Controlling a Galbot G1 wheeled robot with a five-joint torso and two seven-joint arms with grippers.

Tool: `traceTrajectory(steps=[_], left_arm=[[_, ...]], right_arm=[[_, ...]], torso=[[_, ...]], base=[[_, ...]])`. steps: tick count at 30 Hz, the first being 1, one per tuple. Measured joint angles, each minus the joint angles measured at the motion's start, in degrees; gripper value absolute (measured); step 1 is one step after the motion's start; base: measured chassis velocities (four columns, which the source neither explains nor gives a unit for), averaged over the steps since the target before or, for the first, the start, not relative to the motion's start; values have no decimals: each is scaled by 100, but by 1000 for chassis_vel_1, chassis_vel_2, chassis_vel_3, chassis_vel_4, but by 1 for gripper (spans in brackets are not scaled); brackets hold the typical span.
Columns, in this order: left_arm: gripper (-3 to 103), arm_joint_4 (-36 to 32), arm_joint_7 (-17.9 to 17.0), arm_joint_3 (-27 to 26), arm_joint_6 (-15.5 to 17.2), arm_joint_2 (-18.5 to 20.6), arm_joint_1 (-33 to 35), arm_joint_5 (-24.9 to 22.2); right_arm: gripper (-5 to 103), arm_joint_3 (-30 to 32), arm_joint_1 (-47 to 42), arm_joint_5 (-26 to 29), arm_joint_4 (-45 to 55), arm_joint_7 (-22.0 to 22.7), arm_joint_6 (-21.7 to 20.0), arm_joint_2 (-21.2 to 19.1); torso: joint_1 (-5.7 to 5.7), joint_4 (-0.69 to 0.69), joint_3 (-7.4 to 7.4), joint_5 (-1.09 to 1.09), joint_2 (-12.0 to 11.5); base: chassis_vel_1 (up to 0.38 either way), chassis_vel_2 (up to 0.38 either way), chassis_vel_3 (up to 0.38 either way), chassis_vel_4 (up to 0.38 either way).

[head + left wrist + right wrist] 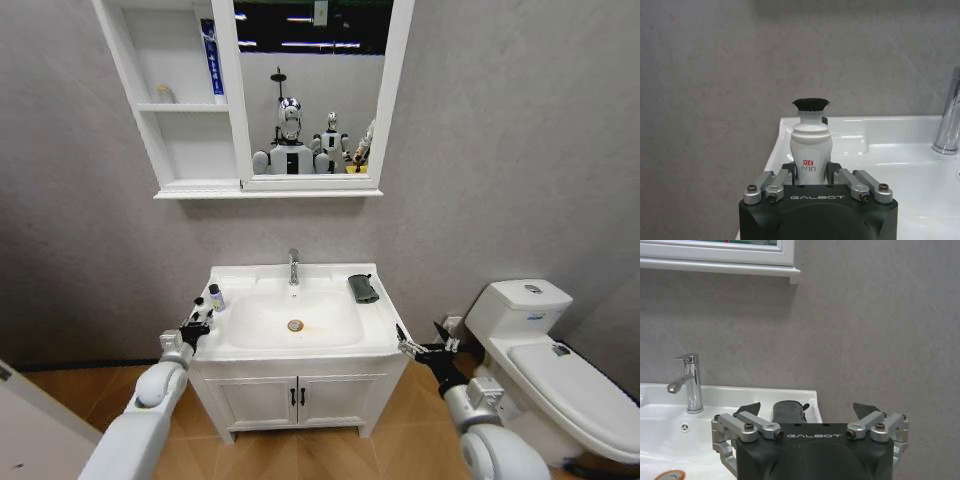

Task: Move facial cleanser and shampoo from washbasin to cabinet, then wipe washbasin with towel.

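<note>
Bottle, white with a black cap, stands at the washbasin's nine o'clock edge, pinched by the left hand, while the right hand hangs spread off the four o'clock corner, towel at two o'clock.

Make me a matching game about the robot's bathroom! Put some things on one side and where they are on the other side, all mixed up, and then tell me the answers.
Things:
1. towel
2. small white bottle
3. blue and white tube
4. right gripper

Places:
A. on the cabinet's top shelf
B. between the left gripper's fingers, at the washbasin's left edge
C. in the air by the washbasin's right front corner, open
D. lying on the washbasin's back right corner

Pairs: 1-D, 2-B, 3-A, 4-C
</note>
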Motion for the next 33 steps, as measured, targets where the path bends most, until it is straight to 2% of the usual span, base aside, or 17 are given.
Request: traceTrajectory(steps=[2, 3, 5, 6, 8, 9, 12, 13, 15, 19, 22, 23, 26, 27, 30, 31, 33], left_arm=[[29, -547, -78, -181, 13, 97, 185, -56], [29, -547, -78, -181, 13, 97, 185, -56], [29, -1244, -254, -420, 140, 293, 430, -251], [29, -1244, -254, -420, 140, 293, 430, -251], [29, -1827, -566, -636, 325, 529, 585, -541], [29, -1827, -566, -636, 325, 529, 585, -541], [29, -2554, -1239, -798, 721, 1012, 436, -1238], [29, -2554, -1239, -798, 721, 1012, 436, -1238], [29, -2846, -1670, -720, 1089, 1476, -33, -1841], [29, -2868, -1874, -568, 1392, 1879, -553, -2236], [29, -2536, -2003, -264, 1804, 2375, -1489, -2756], [29, -2536, -2003, -264, 1804, 2375, -1489, -2756], [29, -2040, -2008, 166, 1994, 2613, -2407, -3067], [29, -2040, -2008, 166, 1994, 2613, -2407, -3067], [29, -1378, -2032, 812, 2099, 2671, -3532, -3240], [29, -1378, -2032, 812, 2099, 2671, -3532, -3240], [29, -918, -2029, 1241, 2200, 2627, -4373, -3324]], right_arm=[[100, -4, 11, 0, 19, 7, -26, -3], [100, -4, 11, 0, 19, 7, -26, -3], [100, -1, -6, -2, 24, 7, -31, -8], [100, -1, -6, -2, 24, 7, -31, -8], [100, -8, -26, -20, 18, 5, -29, 0], [100, -8, -26, -20, 18, 5, -29, 0], [100, -75, -9, -79, -15, -9, -17, 40], [100, -75, -9, -79, -15, -9, -17, 40], [100, -120, 19, -106, -26, -16, -16, 64], [100, -121, 20, -109, -28, -18, -16, 57], [100, -88, -12, -108, -45, -25, 8, 24], [100, -88, -12, -108, -45, -25, 8, 24], [100, -139, -15, -129, -44, -31, 7, 43], [100, -139, -15, -129, -44, -31, 7, 43], [100, -217, 71, -165, -24, -37, -83, 44], [100, -217, 71, -165, -24, -37, -83, 44], [100, -234, 145, -170, -23, -38, -150, 35]], torso=[[0, 0, 0, 0, 0], [0, 0, 0, 0, 0], [0, 1, 0, 2, 0], [0, 1, 0, 2, 0], [-1, 2, -1, 2, 0], [-1, 2, -1, 2, 0], [-1, 2, -1, 1, 0], [-1, 2, -1, 1, 0], [-1, 0, -1, 2, 0], [-1, 0, -1, 2, 0], [-1, 0, -1, 1, 0], [-1, 0, -1, 1, 0], [0, 0, 0, 1, 0], [0, 0, 0, 1, 0], [0, 0, 0, 0, 0], [0, 0, 0, 0, 0], [1, 0, 0, 3, 0]], base=[[0, 0, 0, 0], [0, 0, 0, 0], [0, 0, 0, 0], [0, 0, 0, 0], [0, 0, 0, 0], [0, 0, 0, 0], [0, 0, 0, 0], [0, 0, 0, 0], [0, 0, 0, 0], [0, 0, 0, 0], [0, 0, 0, 0], [0, 0, 0, 0], [0, 0, 0, 0], [0, 0, 0, 0], [0, 0, 0, 0], [0, 0, 0, 0], [0, 0, 0, 0]])
